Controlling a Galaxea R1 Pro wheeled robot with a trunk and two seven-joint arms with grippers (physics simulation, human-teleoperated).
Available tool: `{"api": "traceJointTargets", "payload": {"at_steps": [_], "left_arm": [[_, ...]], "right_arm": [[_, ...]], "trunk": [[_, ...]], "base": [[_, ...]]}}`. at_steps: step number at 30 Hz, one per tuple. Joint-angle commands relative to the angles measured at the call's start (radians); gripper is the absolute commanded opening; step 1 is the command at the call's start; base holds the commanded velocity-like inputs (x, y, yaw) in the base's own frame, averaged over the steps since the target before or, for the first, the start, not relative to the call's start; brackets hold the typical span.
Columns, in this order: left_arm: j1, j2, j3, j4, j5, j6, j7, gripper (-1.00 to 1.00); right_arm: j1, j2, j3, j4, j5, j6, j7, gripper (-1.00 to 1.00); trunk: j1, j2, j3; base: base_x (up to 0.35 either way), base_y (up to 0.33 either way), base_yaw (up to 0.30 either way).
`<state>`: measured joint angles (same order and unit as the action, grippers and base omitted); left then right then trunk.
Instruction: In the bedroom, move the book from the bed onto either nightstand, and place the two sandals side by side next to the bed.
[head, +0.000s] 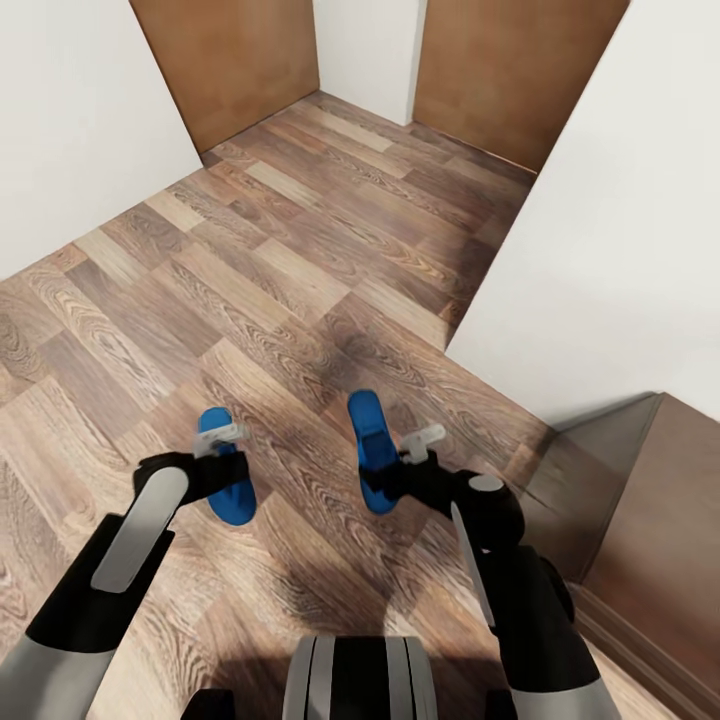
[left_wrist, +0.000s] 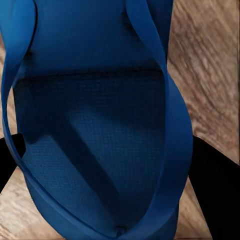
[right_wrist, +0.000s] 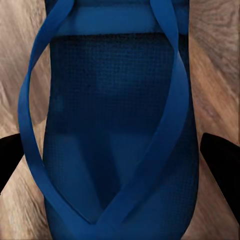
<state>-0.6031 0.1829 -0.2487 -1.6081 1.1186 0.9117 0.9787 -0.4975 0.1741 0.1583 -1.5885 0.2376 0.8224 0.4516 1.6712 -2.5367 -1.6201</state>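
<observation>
Room: wood-plank floor (head: 300, 290) is seen from the head view, bounded by white walls (head: 70, 120); brown doors (head: 235, 60) stand at the far end.
Right side: a large white block (head: 610, 250) is seen at the right, with a dark brown wooden frame (head: 660, 530) at its near right foot; whether this is the bed cannot be told.
Left sandal (head: 225, 470): a blue flip-flop is seen at the near left, its middle covered by the left gripper; whether it is lifted clear of the floor cannot be told.
Right sandal (head: 372, 450): a second blue flip-flop is seen at the near centre, well apart from the first and roughly parallel to it.
Left gripper (head: 222, 462): set over the left sandal; in the left wrist view its dark fingers (left_wrist: 220, 190) are seen on either side of the sole (left_wrist: 95, 135), closed against its edges.
Right gripper (head: 395, 480): set at the near end of the right sandal; in the right wrist view its fingers (right_wrist: 222, 160) flank the sole (right_wrist: 115, 130), but contact cannot be told.
Robot base (head: 360, 680): seen at the near edge, between the arms.
</observation>
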Motion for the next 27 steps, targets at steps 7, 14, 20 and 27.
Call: {"api": "traceJointTargets", "payload": {"at_steps": [7,14,20,27], "left_arm": [[0.013,0.005,-0.045,0.0,0.006,0.001,0.001,-1.0],[0.022,0.006,-0.056,0.0,0.003,-0.001,0.004,-1.0],[0.056,0.006,-0.037,0.001,-0.003,-0.016,0.003,-1.0],[0.058,0.006,-0.034,0.001,-0.009,-0.035,0.003,-1.0]], "right_arm": [[0.015,0.0,0.009,-0.024,0.005,0.001,0.001,-1.0],[0.017,0.0,0.008,-0.025,0.005,0.003,0.001,-1.0],[0.017,0.0,0.01,-0.025,0.005,0.02,-0.001,-1.0],[0.017,0.0,0.012,-0.025,0.006,0.026,-0.001,-1.0]], "trunk": [[-0.003,0.001,0.027],[-0.006,0.003,0.054],[-0.009,0.004,0.077],[-0.012,0.006,0.105]], "base": [[0.0,0.0,0.0],[0.0,0.0,0.0],[0.0,0.0,0.204],[0.0,0.0,0.274]]}}
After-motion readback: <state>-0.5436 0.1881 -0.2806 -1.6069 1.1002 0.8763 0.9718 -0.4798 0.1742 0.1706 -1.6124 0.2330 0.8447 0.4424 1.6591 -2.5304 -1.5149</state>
